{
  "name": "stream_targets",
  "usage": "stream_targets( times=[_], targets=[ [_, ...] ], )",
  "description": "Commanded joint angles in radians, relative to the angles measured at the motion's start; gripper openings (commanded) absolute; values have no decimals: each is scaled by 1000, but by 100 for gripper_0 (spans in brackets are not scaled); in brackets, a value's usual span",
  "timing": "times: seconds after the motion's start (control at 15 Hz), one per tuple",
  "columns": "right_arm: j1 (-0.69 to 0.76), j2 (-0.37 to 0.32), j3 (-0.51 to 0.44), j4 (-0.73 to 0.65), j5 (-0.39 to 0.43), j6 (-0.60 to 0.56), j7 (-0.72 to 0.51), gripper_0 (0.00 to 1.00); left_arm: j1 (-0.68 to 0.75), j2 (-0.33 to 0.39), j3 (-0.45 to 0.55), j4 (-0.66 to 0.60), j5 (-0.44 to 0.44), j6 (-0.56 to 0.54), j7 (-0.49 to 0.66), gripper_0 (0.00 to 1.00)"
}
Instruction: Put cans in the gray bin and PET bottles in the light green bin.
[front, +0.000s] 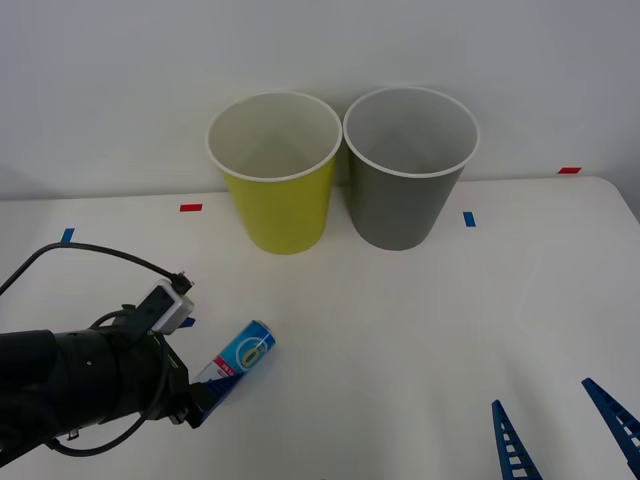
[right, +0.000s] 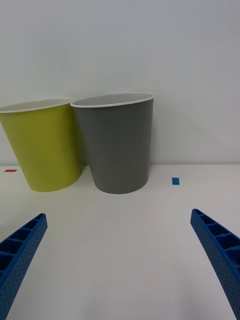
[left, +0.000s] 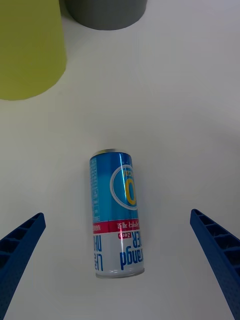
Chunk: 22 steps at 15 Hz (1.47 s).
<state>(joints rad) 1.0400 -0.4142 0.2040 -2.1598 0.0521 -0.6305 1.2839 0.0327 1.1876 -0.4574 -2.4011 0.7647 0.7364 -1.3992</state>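
The can (front: 240, 356) lay on its side on the white table (front: 420, 320), left of the middle, well apart from both bins. The left gripper (left: 120, 260) hung over it with fingers spread wide to either side, touching nothing, so the step in hand looked like the approach to a grasp. The next move would call for lowering and closing across the can's body, then carrying it to the gray bin (front: 408, 170), which stood touching or just beside the light green bin (front: 275, 175); the gap was hard to judge. The right gripper (right: 120, 265) waited open at the near right. Small tape marks (front: 190, 208) dotted the table; nothing blocked the path.
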Motion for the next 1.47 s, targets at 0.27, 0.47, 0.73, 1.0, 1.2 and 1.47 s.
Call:
stream_targets(
  times=[0.27, 0.47, 0.73, 1.0, 1.2, 1.47],
  targets=[
    [0, 0, 0, 0, 0, 0, 0, 100, -139, -19, -86, 45, 12, 100, 60, 100],
    [0, 0, 0, 0, 0, 0, 0, 100, -148, -68, -86, 43, 10, 195, 151, 100],
    [0, 0, 0, 0, 0, 0, 0, 100, -174, -121, -87, 56, -65, 319, 186, 100],
    [0, 0, 0, 0, 0, 0, 0, 100, -220, -184, -86, 100, -70, 394, 203, 100],
    [0, 0, 0, 0, 0, 0, 0, 100, -255, -233, -92, 106, -74, 471, 197, 100],
    [0, 0, 0, 0, 0, 0, 0, 100, -382, -232, -282, 129, -180, 488, 296, 100]
  ],
)
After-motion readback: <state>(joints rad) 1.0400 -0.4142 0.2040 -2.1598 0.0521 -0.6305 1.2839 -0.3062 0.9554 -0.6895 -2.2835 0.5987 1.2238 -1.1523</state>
